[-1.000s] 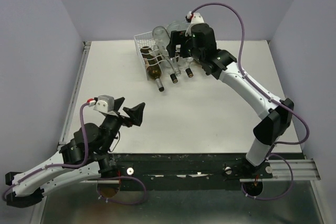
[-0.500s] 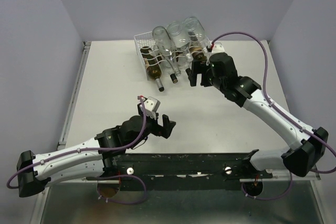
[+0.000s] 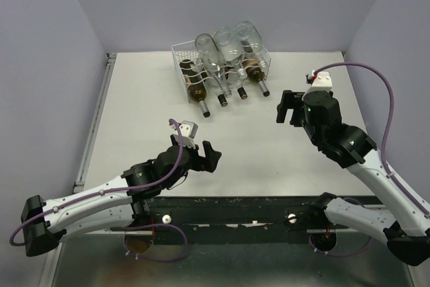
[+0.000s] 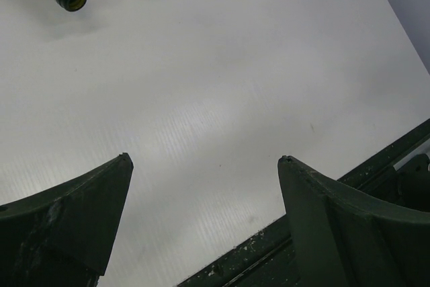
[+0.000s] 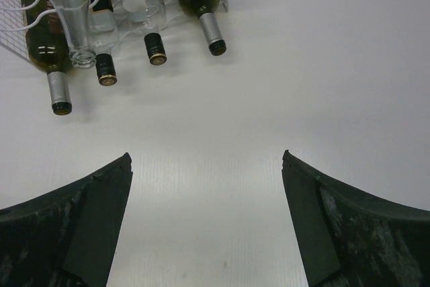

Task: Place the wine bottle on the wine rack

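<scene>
From above, the white wire-grid wine rack (image 3: 180, 58) sits at the far middle of the white table (image 3: 134, 112). The dark glass wine bottle with a silver neck (image 3: 256, 75) lies in the rack's right-hand cradle. The left gripper (image 3: 200, 154) and the right gripper (image 3: 287, 107) hang well apart from the rack.

The left wrist view shows its jaws spread wide over the table, holding nothing.

The right wrist view shows its jaws equally wide and empty, with the rack and its bottle necks beyond.
</scene>
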Robot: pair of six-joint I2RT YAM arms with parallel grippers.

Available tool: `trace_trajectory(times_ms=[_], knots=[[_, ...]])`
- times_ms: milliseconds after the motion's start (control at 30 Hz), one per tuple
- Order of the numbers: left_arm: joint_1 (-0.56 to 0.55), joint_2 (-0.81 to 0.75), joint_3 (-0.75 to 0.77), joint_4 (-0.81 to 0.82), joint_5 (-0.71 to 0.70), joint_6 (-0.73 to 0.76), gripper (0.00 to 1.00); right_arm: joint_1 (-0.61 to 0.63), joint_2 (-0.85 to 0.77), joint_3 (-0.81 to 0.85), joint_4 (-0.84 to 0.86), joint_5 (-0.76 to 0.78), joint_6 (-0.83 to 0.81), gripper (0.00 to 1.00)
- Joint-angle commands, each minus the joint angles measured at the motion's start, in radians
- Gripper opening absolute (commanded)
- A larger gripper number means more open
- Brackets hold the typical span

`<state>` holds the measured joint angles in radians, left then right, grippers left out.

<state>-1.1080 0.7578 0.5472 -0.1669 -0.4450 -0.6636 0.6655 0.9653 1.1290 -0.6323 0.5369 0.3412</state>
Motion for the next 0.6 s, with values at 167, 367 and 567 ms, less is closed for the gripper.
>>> trace_trajectory(times_ms=[167, 367, 567], knots=[[0.004, -0.003, 0.123, -0.051, -0.113, 0.166, 0.99, 0.000, -0.105, 0.000, -0.096, 0.060, 0.032, 0.99], [0.004, -0.060, 0.246, -0.166, -0.179, 0.217, 0.99, 0.000, -0.166, 0.031, -0.158, 0.040, 0.013, 0.99], [0.004, -0.167, 0.283, -0.204, -0.149, 0.251, 0.99, 0.002, -0.192, 0.098, -0.259, 0.028, -0.016, 1.00]])
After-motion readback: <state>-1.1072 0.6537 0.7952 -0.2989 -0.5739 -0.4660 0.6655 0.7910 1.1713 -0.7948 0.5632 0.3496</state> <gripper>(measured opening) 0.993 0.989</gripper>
